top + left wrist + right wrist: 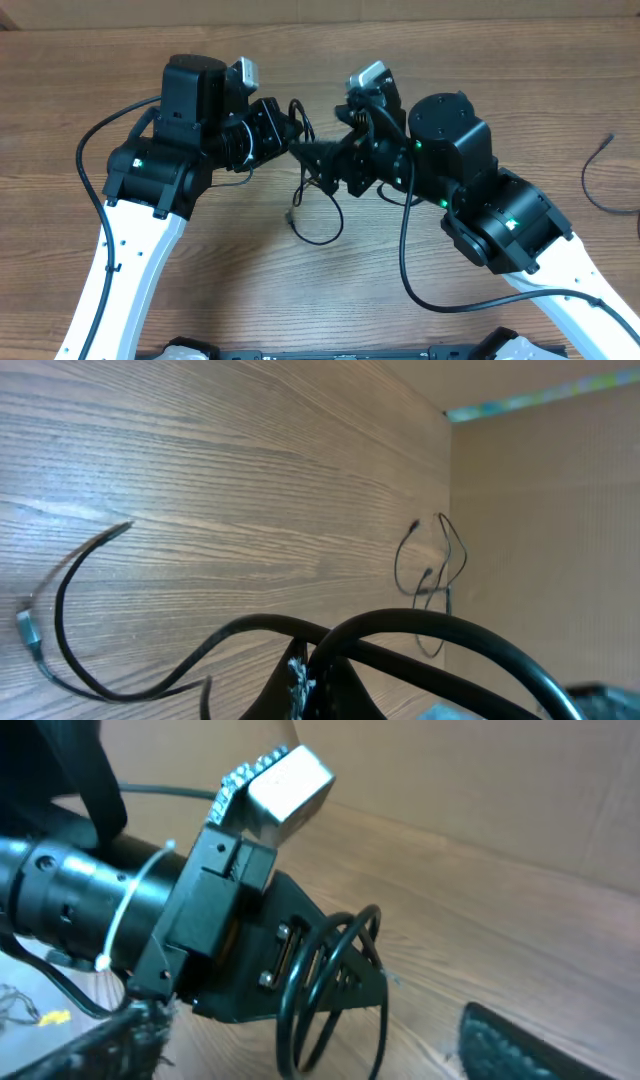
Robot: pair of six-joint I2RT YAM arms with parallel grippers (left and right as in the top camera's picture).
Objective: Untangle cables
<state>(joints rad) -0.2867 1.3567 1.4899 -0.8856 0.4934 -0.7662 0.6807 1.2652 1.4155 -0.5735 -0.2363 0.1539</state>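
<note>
Black thin flexible cable (400,616) clamped in closed-up left gripper (288,133), overhead centre.
Right gripper (303,155) spread wide, empty, tip beside left's; second black cable (586,172) at right edge, light wooden table (250,290).

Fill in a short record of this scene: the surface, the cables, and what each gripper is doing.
surface: wooden table
looped cable: hangs down from between the two grippers, with its loop in the air
second cable: lies apart, near the far right edge
left gripper: shut on the looped cable
right gripper: open, close beside the left gripper
</note>
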